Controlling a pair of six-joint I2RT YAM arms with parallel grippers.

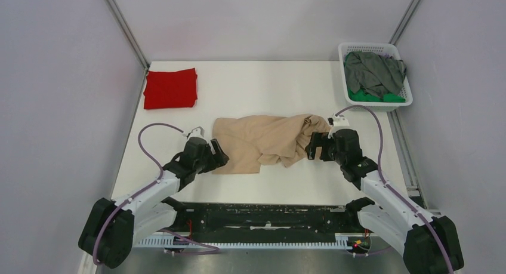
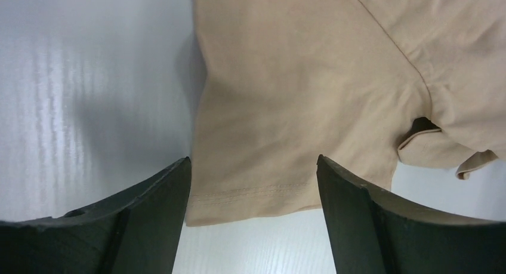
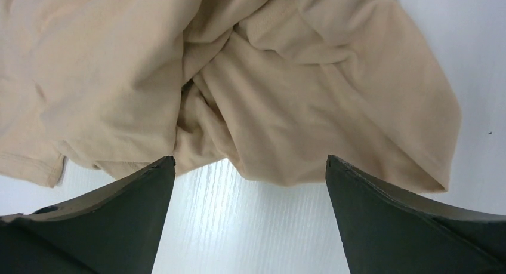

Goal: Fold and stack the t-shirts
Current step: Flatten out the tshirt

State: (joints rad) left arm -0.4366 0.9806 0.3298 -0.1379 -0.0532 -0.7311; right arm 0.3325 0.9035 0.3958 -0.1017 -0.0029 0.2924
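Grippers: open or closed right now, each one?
Left gripper: open, empty, at the beige shirt hem.
Right gripper: open, empty, over the beige shirt.

Bright, even light washes the white tabletop (image 1: 262,89), leaving short, soft shadows. From the left wrist, streaky glare marks the tabletop at 9 o'clock, a grey shadow edges the sharp beige t-shirt (image 2: 298,77), and the dark fingers (image 2: 149,226) of the left tool (image 2: 253,158) look soft at 6 o'clock.

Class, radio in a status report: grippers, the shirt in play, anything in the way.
Left gripper open at beige shirt hem corner. Right gripper open at its bunched end. Shirt crumpled, not yet folded. Nothing blocking.
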